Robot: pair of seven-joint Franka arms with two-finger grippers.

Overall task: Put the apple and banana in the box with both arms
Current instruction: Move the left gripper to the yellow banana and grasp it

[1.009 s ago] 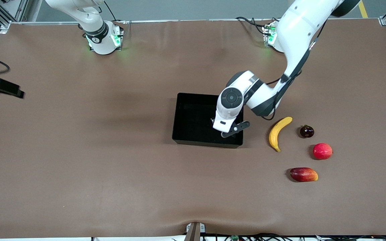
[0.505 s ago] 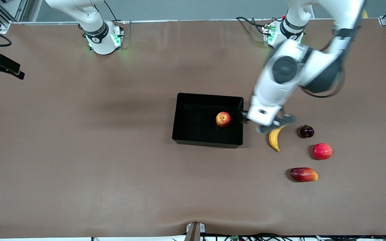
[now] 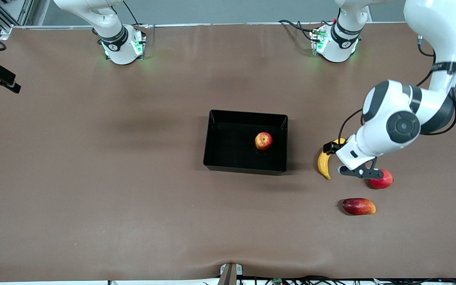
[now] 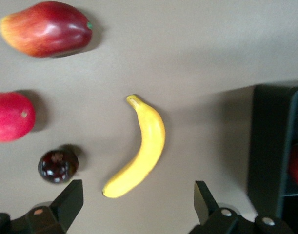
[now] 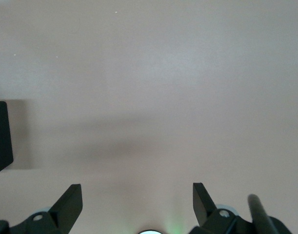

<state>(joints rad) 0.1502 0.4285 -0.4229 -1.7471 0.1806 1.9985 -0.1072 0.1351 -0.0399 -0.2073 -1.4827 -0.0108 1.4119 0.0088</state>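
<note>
A brown table (image 3: 93, 178) is seen from above. At the view's left edge the right gripper (image 5: 137, 204) waits above bare table at the right arm's end, jaws spread wide and holding nothing. In the middle sits the black box (image 3: 212, 138), with the apple (image 3: 263, 141) resting inside it, toward the left arm's end. Just beside the box lies the banana (image 3: 324, 164), on the table. The left gripper (image 4: 139, 207) hangs over the banana and a dark round fruit (image 4: 57, 165), jaws wide apart and empty. Nearby lie a red round fruit (image 3: 384, 181) and a mango (image 3: 358, 206).
</note>
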